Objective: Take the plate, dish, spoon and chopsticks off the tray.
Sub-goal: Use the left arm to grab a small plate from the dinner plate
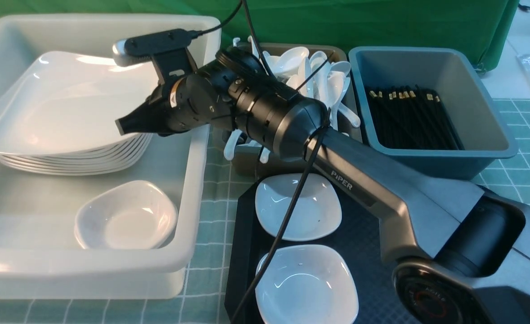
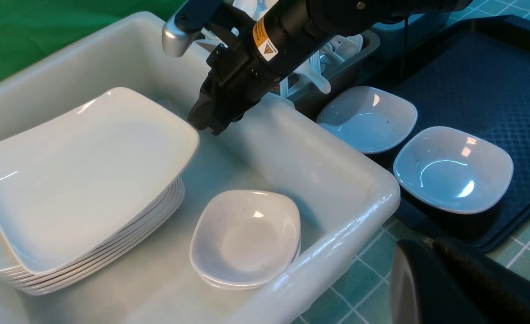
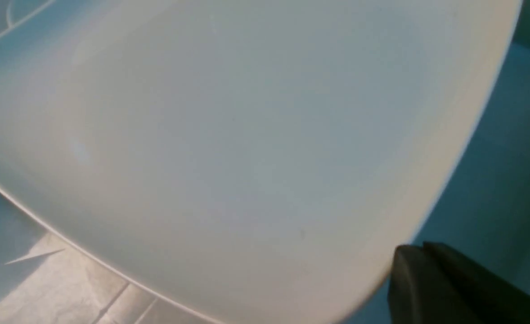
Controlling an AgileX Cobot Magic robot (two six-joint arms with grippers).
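Right gripper [image 1: 128,124]: jaws together, tip at the right rim of the large glossy white squarish plate [image 1: 62,108]. The plate tops the stack in the white plastic bin [image 1: 197,180], left of the black rectangular tray [image 1: 361,238].

One black rectangular plastic tray [image 1: 373,234], lower centre, carries two small white squarish dishes [image 1: 314,211]. There are three bins:
- **Left:** a large white plastic bin [image 1: 89,265] with roughly seven stacked large glossy white squarish plates [image 1: 67,112] and at least two nested white bowl-like dishes [image 1: 125,216].
- **Upper centre:** a grey-brown bin [image 1: 247,164] of white soup spoons [image 1: 292,58], too heaped to count.
- **Upper right:** a blue-grey bin [image 1: 440,157] of black chopsticks [image 1: 409,121], too many to count.
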